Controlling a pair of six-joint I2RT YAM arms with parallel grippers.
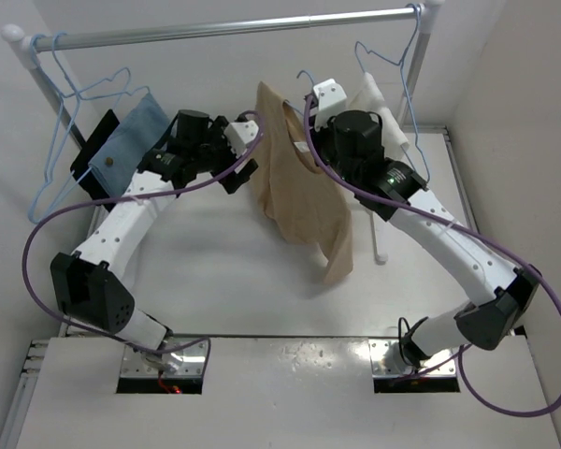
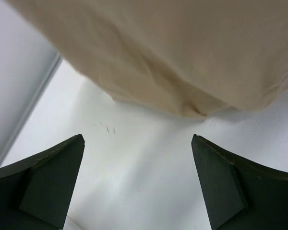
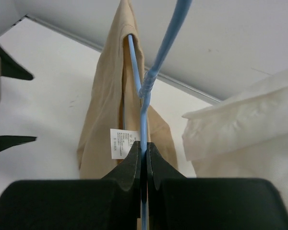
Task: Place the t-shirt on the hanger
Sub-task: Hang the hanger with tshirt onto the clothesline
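The right fingers [image 3: 130,165] pinch the hanger [image 3: 145,103] wire, which enters the t-shirt [image 3: 103,124] at 11 o'clock. The left fingers [image 2: 53,177] gape wide, the t-shirt hanging clear at 12 o'clock.

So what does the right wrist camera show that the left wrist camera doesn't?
Only right wrist: the right hand shut on the hanger wire, a white label, the white towel. Only left wrist: faint marks on the table near the t-shirt hem. Both: the t-shirt, the table, the open left hand.
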